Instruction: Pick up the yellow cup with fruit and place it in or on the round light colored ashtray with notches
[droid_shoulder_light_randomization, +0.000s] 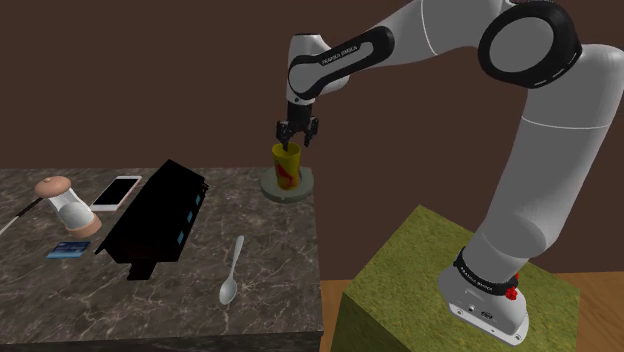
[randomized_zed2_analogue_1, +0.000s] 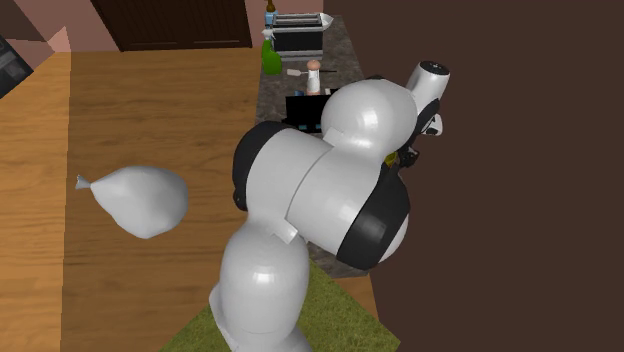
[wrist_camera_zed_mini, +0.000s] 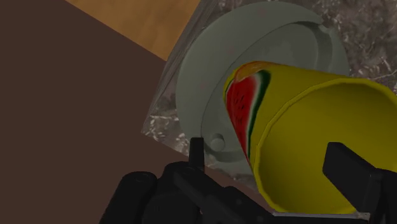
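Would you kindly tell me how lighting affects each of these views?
Shoulder view: dim, the black box a flat silhouette. Second exterior view: bright sheen on the arm. Wrist view: the yellow cup vivid, the ashtray softly shaded.

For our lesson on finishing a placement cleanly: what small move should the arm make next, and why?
Probably lift the gripper straight up. The yellow cup appears to stand on the round pale grey ashtray, and the jaws stand apart, astride the cup's rim. A sideways pull could catch the rim and tip the cup.
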